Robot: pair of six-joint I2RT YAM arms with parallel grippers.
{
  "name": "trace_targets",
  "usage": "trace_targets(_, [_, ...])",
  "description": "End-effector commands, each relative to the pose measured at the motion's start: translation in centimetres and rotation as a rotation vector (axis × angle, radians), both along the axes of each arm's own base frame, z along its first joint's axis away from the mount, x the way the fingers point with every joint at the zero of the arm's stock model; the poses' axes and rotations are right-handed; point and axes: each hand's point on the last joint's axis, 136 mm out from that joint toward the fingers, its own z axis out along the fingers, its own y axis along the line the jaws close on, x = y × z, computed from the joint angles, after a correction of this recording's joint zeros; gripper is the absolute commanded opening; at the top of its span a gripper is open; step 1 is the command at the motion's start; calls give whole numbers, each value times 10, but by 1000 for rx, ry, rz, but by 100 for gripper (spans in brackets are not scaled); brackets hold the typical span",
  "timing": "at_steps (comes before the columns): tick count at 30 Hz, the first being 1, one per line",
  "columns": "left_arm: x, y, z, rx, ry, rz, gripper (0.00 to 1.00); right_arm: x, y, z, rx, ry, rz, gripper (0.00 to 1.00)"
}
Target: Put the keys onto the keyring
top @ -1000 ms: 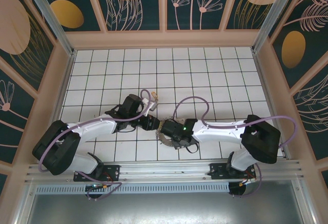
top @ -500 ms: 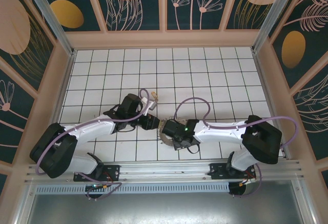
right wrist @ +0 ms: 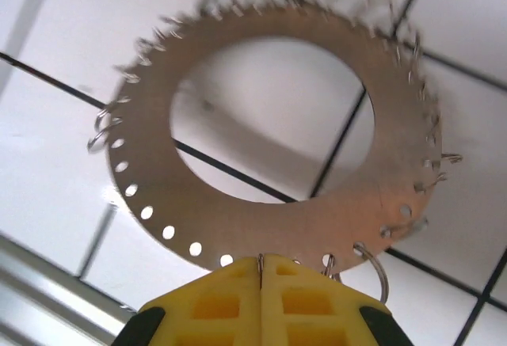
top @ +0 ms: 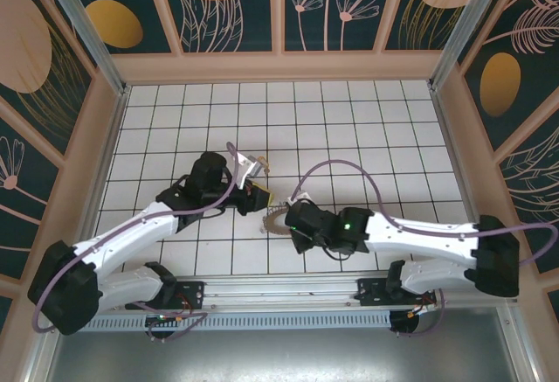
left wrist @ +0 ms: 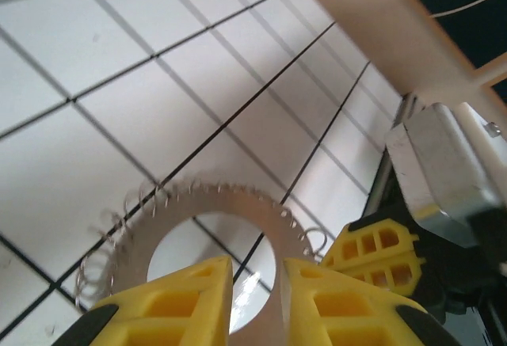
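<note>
Top external: keyring [top: 274, 222] clenched at rim by right gripper [top: 293, 225], just at 5 o'clock from left gripper [top: 260, 197], its own grip unclear.

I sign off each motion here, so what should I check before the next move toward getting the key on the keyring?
1. Right end effector clamped on keyring rim: ok.
2. Empty holes free on the rim: ok.
3. Keyring raised off the tiles: ok, shadow beneath.
4. Left end effector holding the key: cannot tell; jaws stand apart.
</note>
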Motion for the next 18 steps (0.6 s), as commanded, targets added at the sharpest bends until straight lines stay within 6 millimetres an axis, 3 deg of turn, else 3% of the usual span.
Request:
trace_targets(1, [-9,-3,36,-46,-106,-75,22,8,30,77,229,-249,141,0])
trace_targets(8, [-21,-4,75,-123,-177,-125,21,1,34,185,546,-600,308,0])
trace_targets(13, [-35,-6,101,-204,-216,-199,20,4,26,220,669,-706,373,0])
trace_targets(18, [-56,-5,130,-306,-280,-290,23,8,16,242,792,-761,416,0])
